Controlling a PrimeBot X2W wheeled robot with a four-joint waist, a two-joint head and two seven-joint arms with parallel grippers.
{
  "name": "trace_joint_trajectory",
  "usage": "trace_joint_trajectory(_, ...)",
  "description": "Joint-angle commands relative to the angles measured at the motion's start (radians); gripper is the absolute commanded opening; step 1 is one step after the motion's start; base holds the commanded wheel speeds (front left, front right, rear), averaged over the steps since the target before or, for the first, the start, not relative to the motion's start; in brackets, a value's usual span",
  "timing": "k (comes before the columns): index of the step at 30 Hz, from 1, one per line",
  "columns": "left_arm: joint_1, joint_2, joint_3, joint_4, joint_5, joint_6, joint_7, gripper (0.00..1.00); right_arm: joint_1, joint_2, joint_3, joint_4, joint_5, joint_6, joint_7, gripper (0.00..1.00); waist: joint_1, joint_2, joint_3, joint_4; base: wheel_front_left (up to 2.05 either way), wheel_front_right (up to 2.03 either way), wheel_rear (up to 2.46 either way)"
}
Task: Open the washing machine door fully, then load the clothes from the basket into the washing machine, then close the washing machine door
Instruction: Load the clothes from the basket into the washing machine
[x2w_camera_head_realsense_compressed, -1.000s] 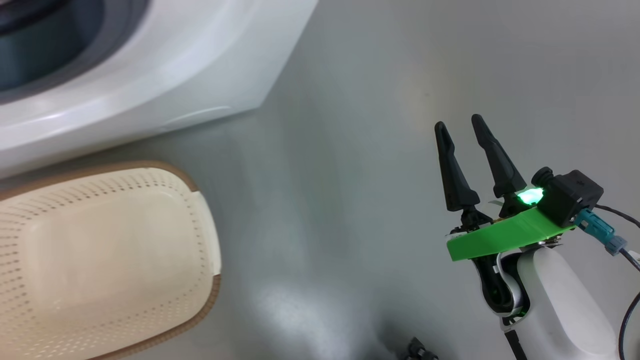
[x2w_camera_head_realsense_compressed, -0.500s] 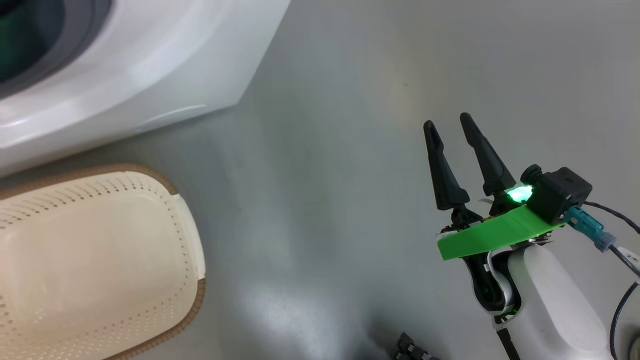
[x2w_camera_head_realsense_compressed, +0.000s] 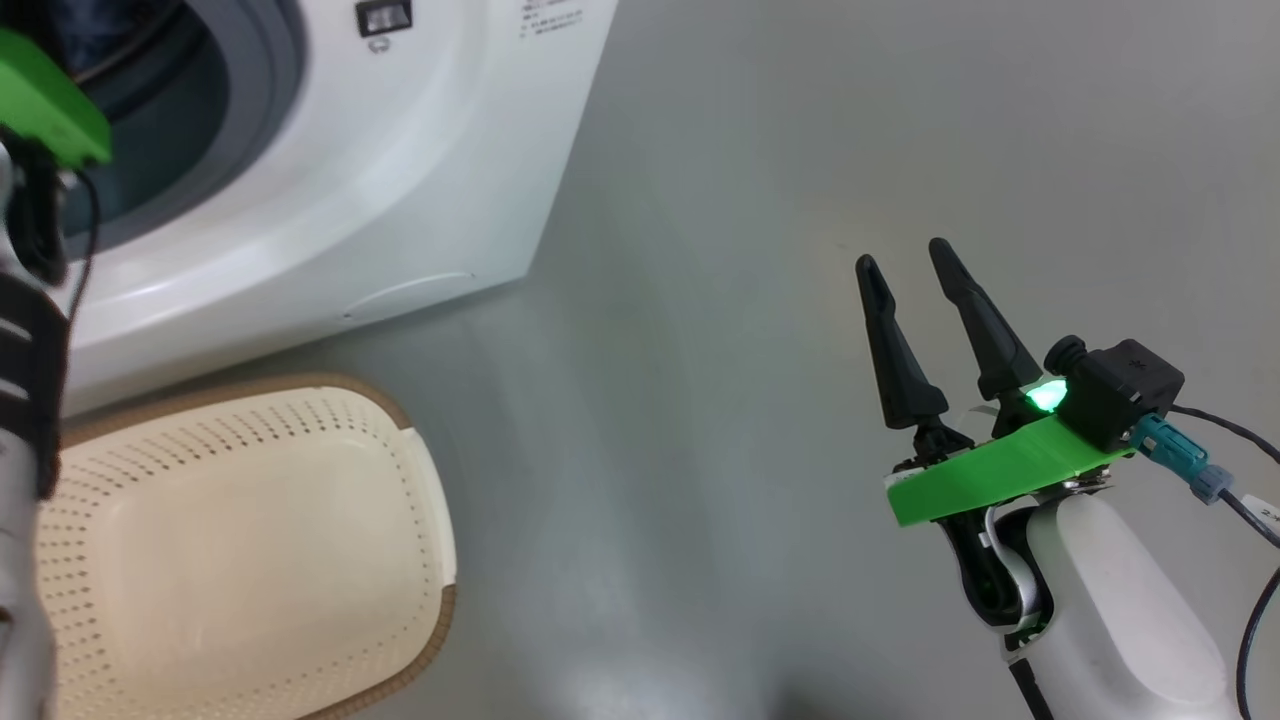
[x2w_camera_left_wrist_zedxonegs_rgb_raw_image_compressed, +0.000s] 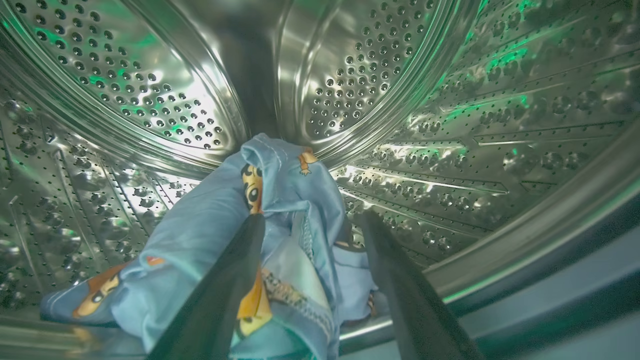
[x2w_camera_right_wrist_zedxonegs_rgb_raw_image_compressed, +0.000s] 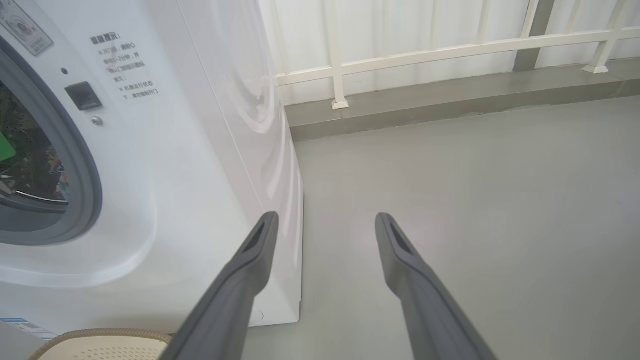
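In the head view, the washer (x2w_camera_head_realsense_compressed: 350, 180) stands at upper left with its mouth open, and the left arm (x2w_camera_head_realsense_compressed: 30, 300) reaches into that mouth. The basket (x2w_camera_head_realsense_compressed: 240, 540) sits on the floor just before the machine, and the part of it in view holds no cloth. The right gripper (x2w_camera_head_realsense_compressed: 902, 254) hangs over bare floor, well apart from both, with its fingers spread and nothing between them.

In the left wrist view, the left gripper (x2w_camera_left_wrist_zedxonegs_rgb_raw_image_compressed: 311, 217) is inside the drum (x2w_camera_left_wrist_zedxonegs_rgb_raw_image_compressed: 450, 125) with its fingers wide. The clothes (x2w_camera_left_wrist_zedxonegs_rgb_raw_image_compressed: 200, 235) lie heaped on the drum's bottom, under and between the fingers, which do not pinch them.

The right wrist view looks past spread, empty fingers at the floor beside the washer.

Loading seems to be at its end. The next move likely calls for drawing the left arm straight out without snagging the cloth. The rest of the basket should then be checked, and the door swung shut.
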Motion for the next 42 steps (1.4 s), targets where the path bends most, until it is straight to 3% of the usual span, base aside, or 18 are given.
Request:
trace_joint_trajectory(1, 0.018, 0.030, 0.010, -0.013, -0.011, -0.008, -0.016, 1.00, 0.008, -0.015, 0.020, -0.015, -0.012, 0.005, -0.008, 1.00, 0.0000, 0.0000, -0.046, 0.031, 0.00, 0.00, 0.00)
trace_joint_trajectory(11, 0.194, -0.019, 0.021, -0.080, -0.020, -0.046, -0.063, 1.00, 0.023, -0.055, 0.019, 0.009, -0.003, 0.005, -0.008, 1.00, 0.0000, 0.0000, -0.179, 0.115, 0.00, 0.00, 0.00)
trace_joint_trajectory(27, 0.662, -0.077, 0.141, -0.505, 0.060, -0.028, -0.064, 1.00, 0.096, -0.093, 0.025, 0.048, 0.022, 0.005, -0.008, 1.00, 0.0000, 0.0000, -0.374, 0.250, 0.00, 0.00, 0.00)
trace_joint_trajectory(42, 1.002, -0.105, 0.218, -0.784, 0.099, 0.004, -0.064, 1.00, 0.152, -0.107, 0.021, 0.057, 0.037, 0.005, -0.008, 1.00, 0.0000, 0.0000, -0.472, 0.305, 0.00, 0.00, 0.00)
